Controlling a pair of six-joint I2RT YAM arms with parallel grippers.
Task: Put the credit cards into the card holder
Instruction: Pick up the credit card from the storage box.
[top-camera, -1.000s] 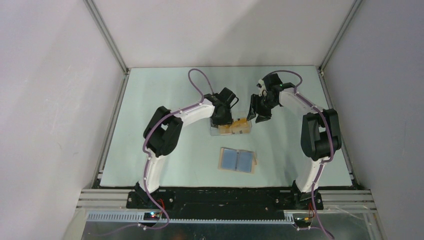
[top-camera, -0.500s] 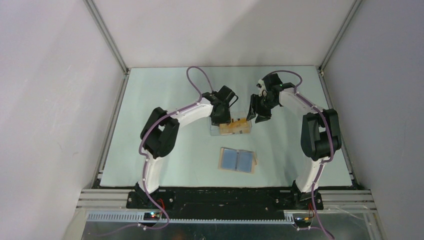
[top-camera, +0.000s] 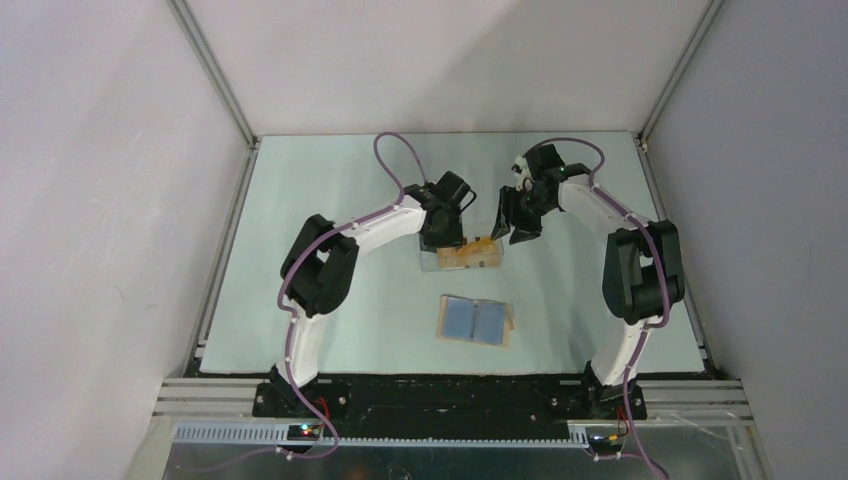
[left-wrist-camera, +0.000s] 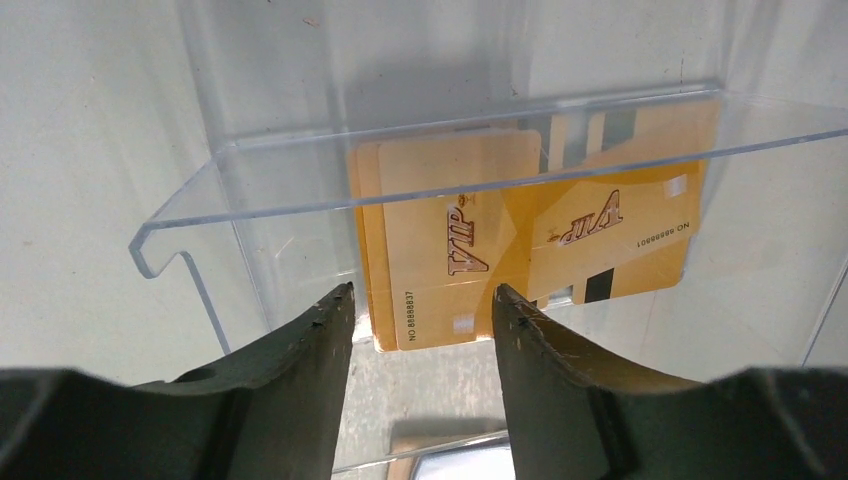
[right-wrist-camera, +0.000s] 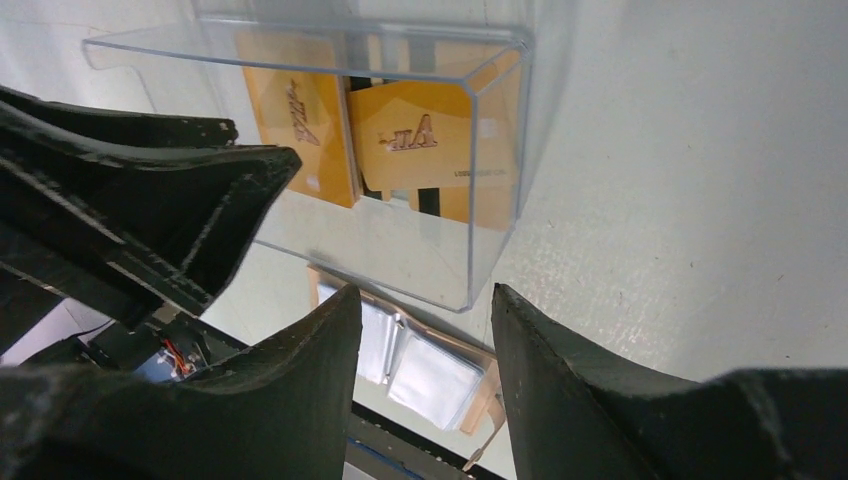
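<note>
While both arms have barely shifted over the last second, the gold VIP credit cards (left-wrist-camera: 440, 230) stay overlapped inside the clear plastic tray (left-wrist-camera: 300, 142) near the middle of the tabletop (top-camera: 330, 190). The left jaws are released, straddling the near end of one card without pinching it. The right jaws, also released and empty, hang over the tray's far right corner. The card holder (top-camera: 475, 320) lies open toward the near edge, blue panels up, so no card seems on its way yet

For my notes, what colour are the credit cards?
The credit cards are orange-yellow, clearest in left wrist view.
</note>
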